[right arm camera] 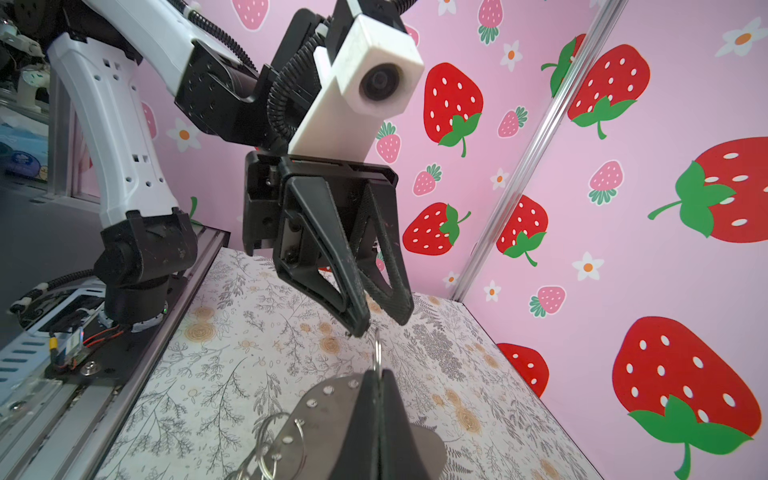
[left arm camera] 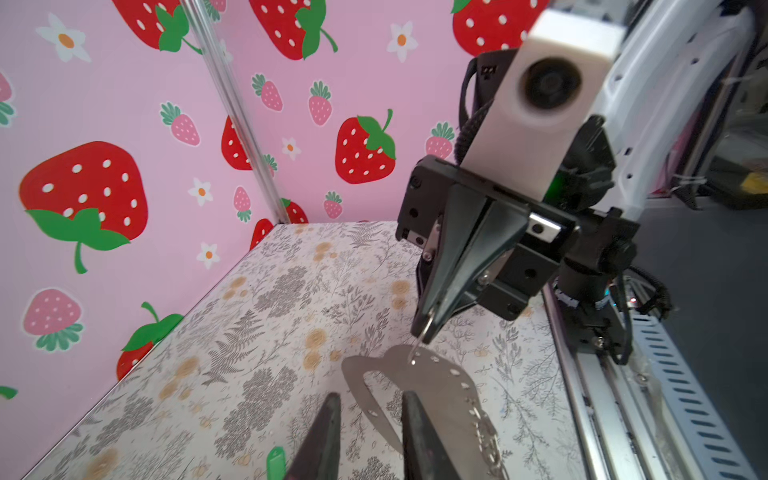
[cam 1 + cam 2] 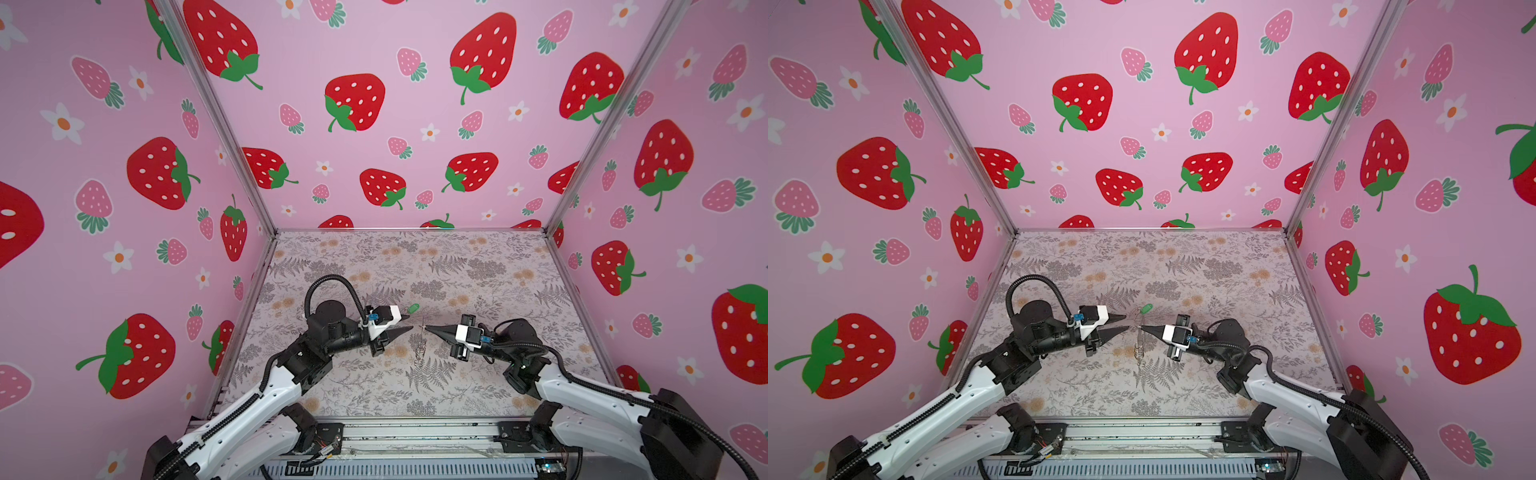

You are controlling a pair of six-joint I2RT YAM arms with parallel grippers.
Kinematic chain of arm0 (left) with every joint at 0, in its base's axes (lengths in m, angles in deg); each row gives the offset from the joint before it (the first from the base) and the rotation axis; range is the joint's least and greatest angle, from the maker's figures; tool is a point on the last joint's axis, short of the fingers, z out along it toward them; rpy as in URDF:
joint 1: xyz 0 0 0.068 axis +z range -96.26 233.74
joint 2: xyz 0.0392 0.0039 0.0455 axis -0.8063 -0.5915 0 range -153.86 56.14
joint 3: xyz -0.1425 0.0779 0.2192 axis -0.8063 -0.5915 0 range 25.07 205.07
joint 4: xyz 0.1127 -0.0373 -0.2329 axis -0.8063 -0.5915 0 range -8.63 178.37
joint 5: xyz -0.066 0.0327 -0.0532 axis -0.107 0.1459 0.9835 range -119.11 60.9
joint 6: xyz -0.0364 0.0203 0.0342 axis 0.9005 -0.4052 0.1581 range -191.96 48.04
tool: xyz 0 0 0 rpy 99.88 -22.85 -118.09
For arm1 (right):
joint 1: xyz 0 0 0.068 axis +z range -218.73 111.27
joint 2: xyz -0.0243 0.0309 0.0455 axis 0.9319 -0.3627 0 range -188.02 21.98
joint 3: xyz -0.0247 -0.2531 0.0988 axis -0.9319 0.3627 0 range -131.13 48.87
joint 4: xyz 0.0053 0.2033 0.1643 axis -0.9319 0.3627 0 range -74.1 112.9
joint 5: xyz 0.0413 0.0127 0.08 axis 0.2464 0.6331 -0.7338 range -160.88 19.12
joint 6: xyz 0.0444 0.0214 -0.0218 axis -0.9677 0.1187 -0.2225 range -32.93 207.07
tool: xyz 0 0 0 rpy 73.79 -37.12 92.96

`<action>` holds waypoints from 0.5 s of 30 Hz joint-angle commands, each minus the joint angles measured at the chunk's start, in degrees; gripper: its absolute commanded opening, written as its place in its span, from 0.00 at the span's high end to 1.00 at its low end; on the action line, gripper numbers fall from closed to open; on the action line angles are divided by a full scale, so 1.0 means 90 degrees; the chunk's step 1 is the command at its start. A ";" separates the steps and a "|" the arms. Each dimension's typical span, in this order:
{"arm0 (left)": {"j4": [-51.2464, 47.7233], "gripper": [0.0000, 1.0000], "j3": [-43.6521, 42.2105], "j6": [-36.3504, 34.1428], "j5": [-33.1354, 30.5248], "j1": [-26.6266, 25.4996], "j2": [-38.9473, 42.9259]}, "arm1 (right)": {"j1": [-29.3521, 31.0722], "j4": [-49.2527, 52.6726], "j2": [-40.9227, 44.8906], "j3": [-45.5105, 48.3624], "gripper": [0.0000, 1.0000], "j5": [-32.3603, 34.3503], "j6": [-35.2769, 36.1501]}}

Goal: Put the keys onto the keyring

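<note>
Right end effector (image 3: 428, 328) is clenching a small ring atop the keyring (image 2: 436, 378), dangling it above the surface (image 3: 478, 395). The left end effector (image 3: 410, 322) is hovering released and empty. The keys (image 3: 413, 308), marked by a green tag, are sitting on the surface well below it, outside the jaws. The risk is that the hanging strip is free to swing, so a thin key could miss its ring. The keyring is showing as a thin, curved grey strip with punched holes and small rings.
</note>
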 commanded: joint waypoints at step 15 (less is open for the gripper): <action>0.1078 0.85 -0.0039 0.0399 0.1148 0.0034 -0.0495 | 0.0026 -0.0920 -0.0212 -0.0155 1.00 -0.0460 -0.0534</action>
